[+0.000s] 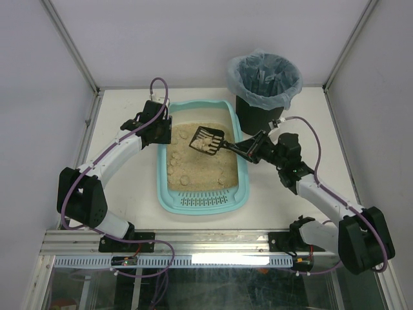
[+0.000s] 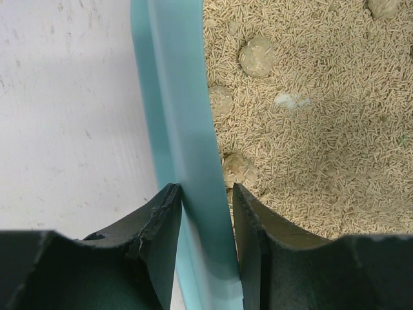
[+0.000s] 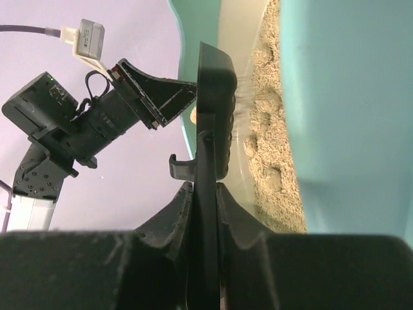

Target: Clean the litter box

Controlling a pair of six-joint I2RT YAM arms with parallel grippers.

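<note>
The litter box (image 1: pixel 162 184) is set mid-table (image 1: pixel 129 194), its slotted end at 6 o'clock, with clumps (image 1: pixel 184 180) scattered through the litter. A bagged black bin (image 1: pixel 257 115) is stood just off its 1 o'clock corner. The box's rim at about 10 o'clock is clamped between the part-open jaws of the left gripper (image 2: pixel 205 194). The scoop (image 1: pixel 206 141) is held by its handle in the nearly closed right gripper (image 3: pixel 205 190) at 3 o'clock, its head raised over the litter's far end.
</note>
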